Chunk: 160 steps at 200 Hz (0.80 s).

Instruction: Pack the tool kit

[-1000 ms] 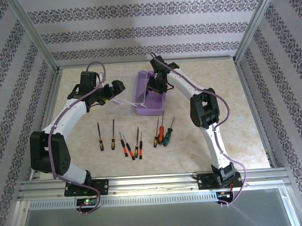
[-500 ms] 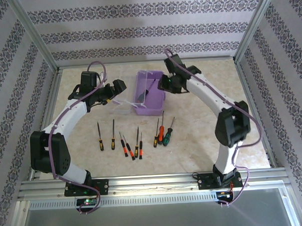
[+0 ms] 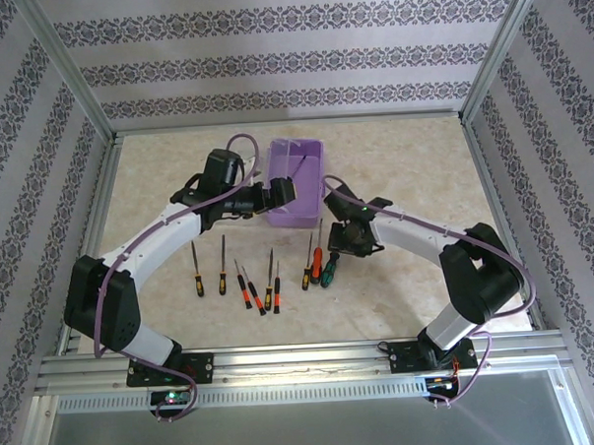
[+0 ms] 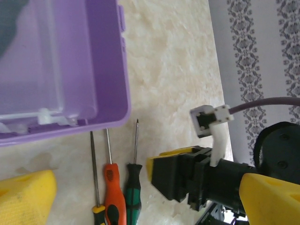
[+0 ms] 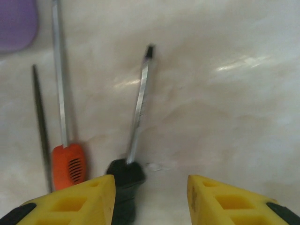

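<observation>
Purple box [image 3: 302,215], green screwdriver [image 4: 132,188] beneath parted right pincer [image 5: 151,183]

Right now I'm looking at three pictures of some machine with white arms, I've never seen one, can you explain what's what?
It is two robot arms bolted to the edge of a table, each ending in a two-finger gripper. The wide picture looks down from above; the other two come from cameras on the wrists. On the table are a purple box and a row of small screwdrivers. The left gripper hangs open beside the box. The right gripper is open over the green-handled screwdriver. Neither holds anything.
</observation>
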Available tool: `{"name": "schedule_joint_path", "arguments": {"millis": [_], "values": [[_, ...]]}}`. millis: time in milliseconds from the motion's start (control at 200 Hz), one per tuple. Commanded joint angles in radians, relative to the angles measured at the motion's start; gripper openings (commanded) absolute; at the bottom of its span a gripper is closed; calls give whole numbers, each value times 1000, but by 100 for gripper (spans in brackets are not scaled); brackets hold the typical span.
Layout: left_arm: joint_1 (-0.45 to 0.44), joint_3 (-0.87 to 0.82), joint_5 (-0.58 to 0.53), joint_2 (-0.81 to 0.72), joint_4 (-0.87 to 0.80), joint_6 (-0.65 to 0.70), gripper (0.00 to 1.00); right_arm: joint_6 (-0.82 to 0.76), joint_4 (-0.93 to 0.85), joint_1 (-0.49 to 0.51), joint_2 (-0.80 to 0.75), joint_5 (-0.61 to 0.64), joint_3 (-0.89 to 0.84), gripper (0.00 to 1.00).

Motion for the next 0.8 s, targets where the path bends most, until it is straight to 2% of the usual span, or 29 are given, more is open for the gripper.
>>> {"name": "schedule_joint_path", "arguments": {"millis": [0,325,565,794], "values": [[-13,7,-14,1,-6,42,100,92,106,40,45,-28,-19,46],[-15,12,-16,1,-13,49,100,112,97,53,83,-6,-27,46],[-15,10,-18,-2,-12,52,100,84,76,53,96,12,-45,37],[-15,11,-18,0,-13,52,100,55,103,52,106,-18,-79,34]]}}
